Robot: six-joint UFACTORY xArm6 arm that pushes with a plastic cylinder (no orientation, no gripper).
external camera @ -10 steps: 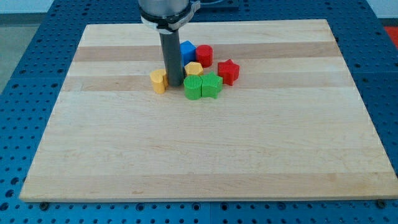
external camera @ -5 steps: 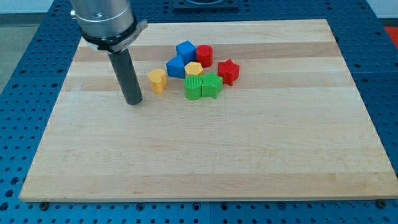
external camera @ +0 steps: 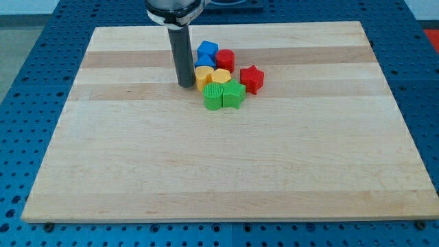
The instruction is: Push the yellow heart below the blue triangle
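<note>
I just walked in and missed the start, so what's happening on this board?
A robot arm is pushing blocks with a dark rod. My tip sits just to the view's left of the yellow heart, which is now pressed into the cluster, right below the blue triangle. Green, red and another yellow block crowd its right side.

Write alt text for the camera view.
My tip rests beside the yellow heart, on its left, just below the blue triangle. They sit in a block cluster on a wooden board.
</note>
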